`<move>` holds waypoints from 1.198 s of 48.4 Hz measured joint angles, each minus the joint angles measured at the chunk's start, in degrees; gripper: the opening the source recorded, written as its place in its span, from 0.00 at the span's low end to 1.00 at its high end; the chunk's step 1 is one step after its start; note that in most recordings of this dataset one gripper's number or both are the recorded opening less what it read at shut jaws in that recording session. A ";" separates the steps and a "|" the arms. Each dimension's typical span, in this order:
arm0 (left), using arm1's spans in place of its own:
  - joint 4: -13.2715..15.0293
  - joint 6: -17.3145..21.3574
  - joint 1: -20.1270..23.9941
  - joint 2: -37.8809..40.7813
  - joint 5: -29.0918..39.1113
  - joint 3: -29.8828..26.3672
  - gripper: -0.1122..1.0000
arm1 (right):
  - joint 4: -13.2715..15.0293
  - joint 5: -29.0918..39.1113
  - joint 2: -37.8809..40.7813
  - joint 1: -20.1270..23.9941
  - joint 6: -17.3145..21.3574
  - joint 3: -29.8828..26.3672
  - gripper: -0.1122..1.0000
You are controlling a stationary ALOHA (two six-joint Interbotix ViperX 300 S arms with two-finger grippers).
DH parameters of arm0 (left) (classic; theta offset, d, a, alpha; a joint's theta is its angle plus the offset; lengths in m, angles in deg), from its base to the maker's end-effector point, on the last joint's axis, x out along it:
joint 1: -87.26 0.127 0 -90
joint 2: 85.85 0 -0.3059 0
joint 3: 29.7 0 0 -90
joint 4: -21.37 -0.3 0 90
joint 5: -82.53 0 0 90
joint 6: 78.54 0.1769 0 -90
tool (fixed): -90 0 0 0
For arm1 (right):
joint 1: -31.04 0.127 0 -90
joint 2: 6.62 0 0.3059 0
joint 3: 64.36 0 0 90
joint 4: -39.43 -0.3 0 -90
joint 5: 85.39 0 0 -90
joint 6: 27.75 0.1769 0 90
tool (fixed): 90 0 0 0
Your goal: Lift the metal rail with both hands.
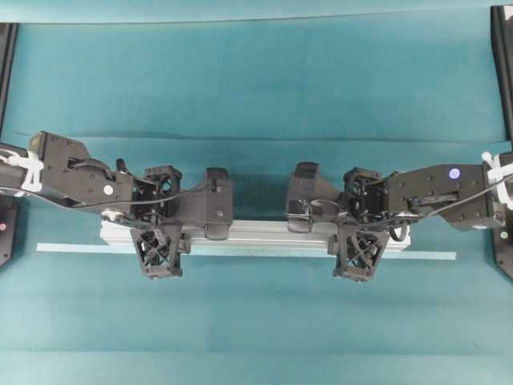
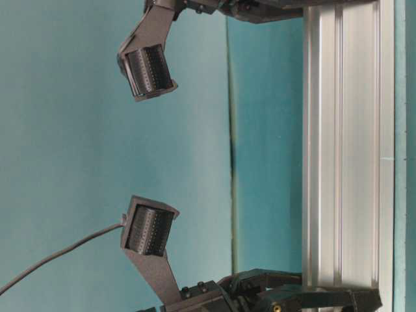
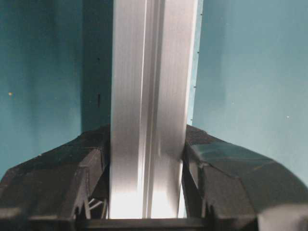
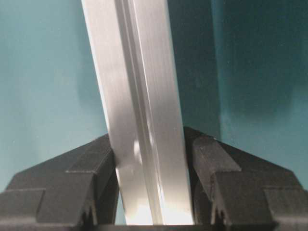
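Black fingers (image 3: 57, 178) of the left gripper (image 3: 147, 192) clamp the grooved, brushed-silver metal rail (image 3: 151, 106); the right gripper (image 4: 151, 192) clamps its other end. Seen from overhead, it spans both grippers just behind a thin pale tape strip (image 1: 240, 252) on the teal table (image 1: 256, 80).

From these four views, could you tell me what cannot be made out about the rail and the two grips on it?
- Whether the metal rail has left the teal cloth: no view settles it.
- Its underside contact: each wrist view shows only the fingers against its sides.
- The pale tape strip: partly hidden overhead by rail and grippers.
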 measured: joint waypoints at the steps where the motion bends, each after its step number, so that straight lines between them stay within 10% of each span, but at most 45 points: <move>1: -0.09 0.09 0.00 0.09 -0.18 0.00 0.43 | 0.00 -0.26 -0.09 0.00 0.00 0.00 0.45; 27: -0.09 -0.44 -0.09 -0.44 -4.22 1.41 0.43 | -0.44 -1.49 -0.18 0.00 0.00 0.53 0.48; 39: -0.09 0.18 -0.26 -0.26 -6.50 2.11 0.96 | -1.32 -2.02 0.35 -0.79 0.88 1.14 0.95; 58: -0.09 0.62 -0.35 -0.44 -9.05 3.16 0.96 | -1.23 -4.04 -0.09 -0.62 0.88 1.32 0.95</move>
